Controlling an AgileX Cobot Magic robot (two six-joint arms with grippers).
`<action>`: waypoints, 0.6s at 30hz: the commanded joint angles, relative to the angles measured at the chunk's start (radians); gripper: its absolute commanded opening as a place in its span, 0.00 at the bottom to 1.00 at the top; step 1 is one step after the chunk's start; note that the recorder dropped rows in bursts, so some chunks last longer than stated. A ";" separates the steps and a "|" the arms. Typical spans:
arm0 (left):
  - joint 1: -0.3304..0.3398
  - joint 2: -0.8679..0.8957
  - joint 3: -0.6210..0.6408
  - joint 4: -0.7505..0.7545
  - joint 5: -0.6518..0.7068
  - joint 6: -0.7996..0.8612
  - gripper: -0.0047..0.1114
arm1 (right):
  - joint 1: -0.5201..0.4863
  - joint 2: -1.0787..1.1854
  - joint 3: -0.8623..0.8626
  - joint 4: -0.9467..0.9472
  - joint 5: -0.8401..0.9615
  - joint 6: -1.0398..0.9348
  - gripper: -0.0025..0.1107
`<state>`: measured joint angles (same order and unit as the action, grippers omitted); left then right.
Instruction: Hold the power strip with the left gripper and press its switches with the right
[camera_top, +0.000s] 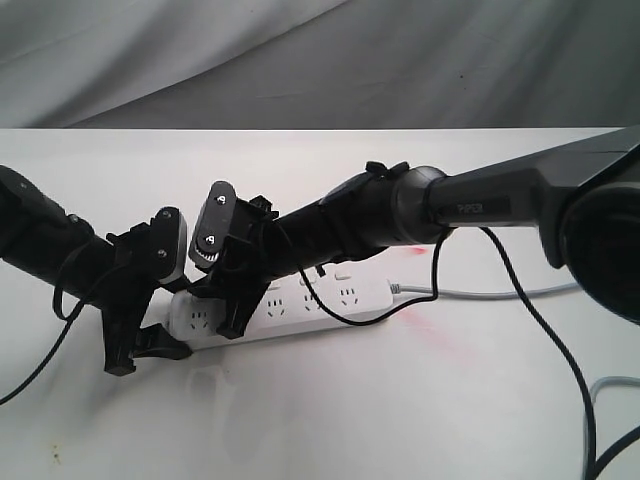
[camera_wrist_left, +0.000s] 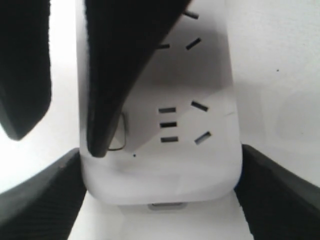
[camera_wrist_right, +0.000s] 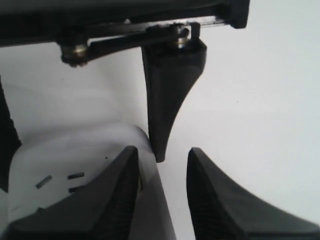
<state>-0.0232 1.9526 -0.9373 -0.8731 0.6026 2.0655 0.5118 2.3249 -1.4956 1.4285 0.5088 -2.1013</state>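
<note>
"Well, report. Where is the strip, and what has it?"

"The power strip lies flat on the white table. In my exterior view it runs from 8 o'clock to 2 o'clock, with the grey cord leaving the 2 o'clock end. My left gripper is clamped across the 8 o'clock end, and the left wrist view shows a finger pressed against each long edge. My right gripper reaches in from 2 o'clock with its jaws parted and nothing between them. One fingertip sits on the endmost of the switches. The other finger hangs off the strip's side, over bare table."

"Risks?"

"Three, in my judgement. First, the pressing tip covers only the side of the rocker nearest the strip's rim. A push could slide onto the casing and leave the switch unthrown. Second, the hold is at one end only, on smooth rounded plastic. An off-centre push could swing the free end or squeeze the strip out of the clamp. Third, the claws are crowded: the right wrist view shows a left finger just beside my right fingertips, so a small sideways correction could knock them together. I cannot tell whether the rocker is on or off."

"Markings?"

"The pale lettering on the right arm reads 'PIPER'. I can read no brand or rating on the strip. Both wrist views show only plain socket slots."
</note>
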 joint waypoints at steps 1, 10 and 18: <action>-0.004 0.007 0.002 0.053 -0.023 0.028 0.50 | 0.007 0.039 0.016 -0.097 -0.057 0.009 0.30; -0.004 0.007 0.002 0.053 -0.023 0.028 0.50 | -0.018 -0.102 0.016 -0.086 -0.078 0.031 0.30; -0.004 0.007 0.002 0.053 -0.023 0.028 0.50 | -0.062 -0.122 0.041 -0.177 0.007 0.139 0.30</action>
<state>-0.0232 1.9526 -0.9373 -0.8712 0.6026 2.0676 0.4528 2.2149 -1.4729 1.2648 0.4928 -1.9731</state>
